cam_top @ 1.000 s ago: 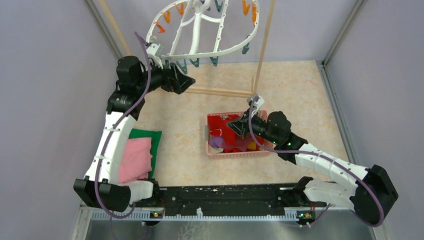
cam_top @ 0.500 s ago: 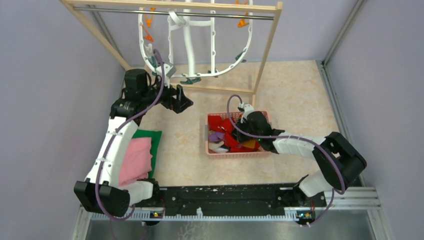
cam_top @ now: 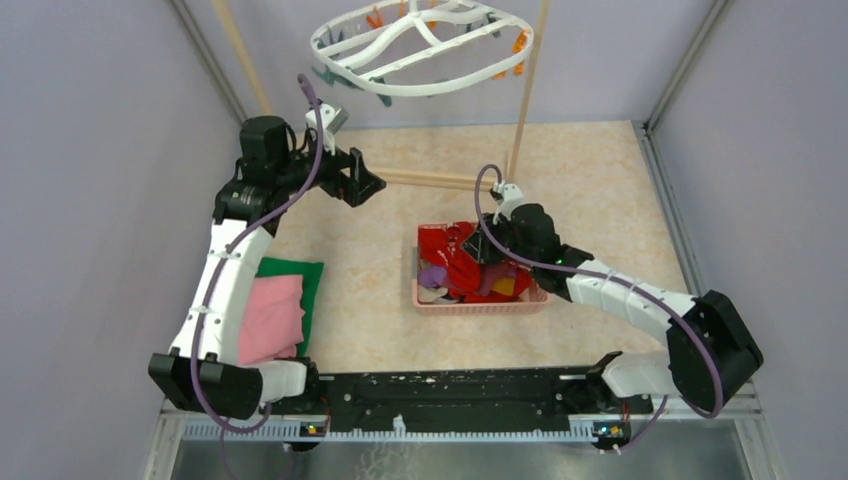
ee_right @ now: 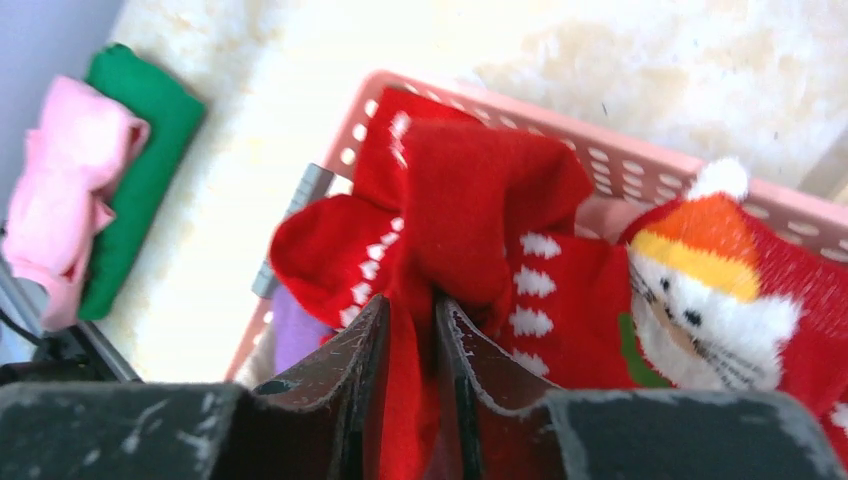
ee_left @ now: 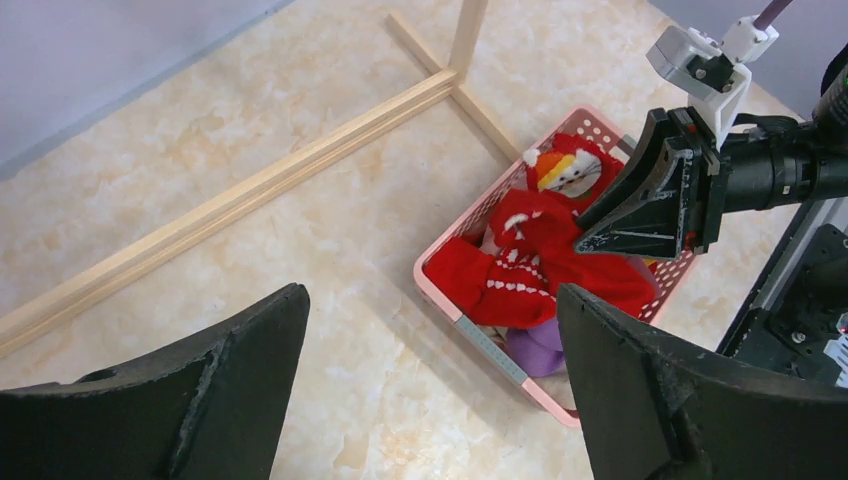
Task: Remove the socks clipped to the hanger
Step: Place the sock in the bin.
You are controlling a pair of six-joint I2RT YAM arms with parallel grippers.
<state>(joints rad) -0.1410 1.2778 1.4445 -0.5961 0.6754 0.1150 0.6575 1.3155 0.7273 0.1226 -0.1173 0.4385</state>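
Swinging since half a second ago, the hanger has tipped from a steep, face-on hang to lie almost flat, high beyond the left pincer. The right arm has stretched out from its folded pose, and its pincer is again over the basket.

That right pincer slants over the basket, more level than down, its two fingers drawn close with only a narrow gap, and a red sock with white marks is pinched in that gap. The cloth fills the space between the fingers and bunches up just past the tips. Right beside it lies a red sock with an orange and white animal face. Under the red ones, toward the near rim, a purple sock peeks out. All the socks in view are heaped in the basket below this pincer.

Spread wide and holding nothing, the left pincer hangs above the bare surface, well apart from the basket. A wooden frame rests on the surface ahead of it. Orange clips dangle from the hanger's far rim. A pink cloth on a green cloth sits off to the side, clear of the basket.
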